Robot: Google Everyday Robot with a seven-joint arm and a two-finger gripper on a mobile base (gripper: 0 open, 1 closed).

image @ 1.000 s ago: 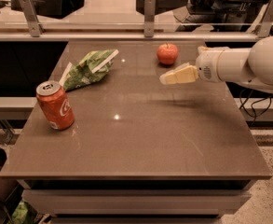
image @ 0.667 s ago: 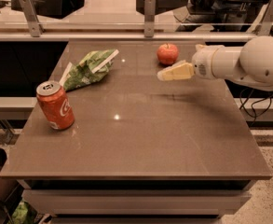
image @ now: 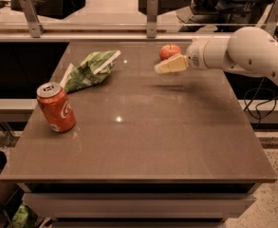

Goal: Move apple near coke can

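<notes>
The claw [image: 161, 68] is held just above the worktop [image: 176, 141], reaching in from the right and pointed left. How wide it is set cannot be told, and nothing is seen held in it. The apple [image: 170, 51] is found just behind the claw, toward the far edge. The coke can [image: 56, 107] is placed well apart at the near left, with a green-and-white snack bag [image: 88, 70] near behind it.

**Shine and sheen on the tabletop**

The table [image: 176, 141] has a smooth brown top that reflects the ceiling light. The can [image: 56, 107] is glossy painted metal with a bare silvery lid. The bag [image: 88, 70] is crinkled plastic film. The apple [image: 170, 50] looks waxy. Close by it hangs the gripper [image: 164, 67], matt cream plastic on a smooth white arm [image: 245, 51].
</notes>
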